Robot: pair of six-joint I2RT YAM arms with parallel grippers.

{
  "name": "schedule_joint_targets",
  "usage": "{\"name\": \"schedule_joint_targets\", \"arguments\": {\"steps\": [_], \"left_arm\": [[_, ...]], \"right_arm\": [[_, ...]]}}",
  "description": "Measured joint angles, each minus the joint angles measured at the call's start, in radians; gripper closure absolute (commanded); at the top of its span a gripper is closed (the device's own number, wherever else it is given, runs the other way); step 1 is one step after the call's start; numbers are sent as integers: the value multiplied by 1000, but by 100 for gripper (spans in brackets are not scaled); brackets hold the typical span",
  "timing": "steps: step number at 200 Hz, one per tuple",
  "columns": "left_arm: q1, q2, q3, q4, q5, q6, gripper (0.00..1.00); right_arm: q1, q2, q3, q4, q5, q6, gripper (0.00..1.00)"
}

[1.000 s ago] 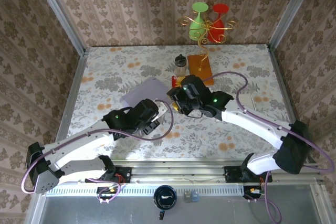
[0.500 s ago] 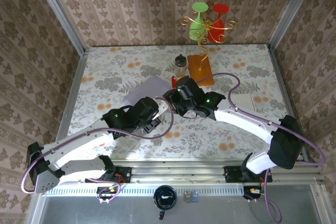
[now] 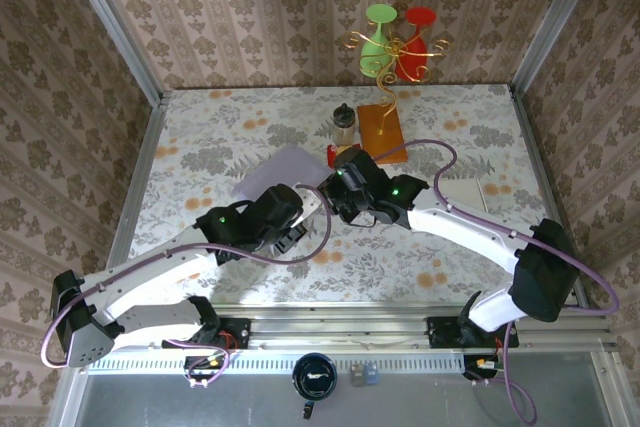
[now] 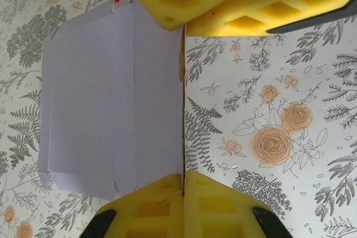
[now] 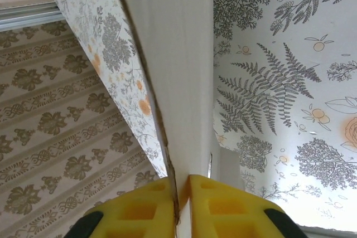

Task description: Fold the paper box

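Top external view: the right arm has edged left since a second ago; otherwise little has changed. The left pincer (image 4: 183, 179) is clenched on the edge of the paper box (image 4: 111, 98), which is held up above the table (image 4: 268, 82). The right pincer (image 5: 181, 180) is clamped on its raised flap.

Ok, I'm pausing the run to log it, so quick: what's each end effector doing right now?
Left end effector: closed, pinching the edge of the paper box.
Right end effector: closed, also gripping the paper box.
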Motion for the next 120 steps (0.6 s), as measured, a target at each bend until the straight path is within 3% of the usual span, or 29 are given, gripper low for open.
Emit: {"name": "schedule_joint_targets", "arguments": {"steps": [45, 78, 104, 120], "left_arm": [[0, 0, 0, -3, 0, 0, 99], [0, 0, 19, -2, -1, -19, 60], [0, -18, 78, 5, 0, -33, 40], [2, -48, 130, 19, 9, -41, 34]], "right_arm": [[0, 0, 6, -17, -5, 2, 100], [0, 0, 14, -19, -5, 1, 100], [1, -19, 19, -21, 3, 1, 100], [1, -55, 19, -25, 18, 4, 100]]}}
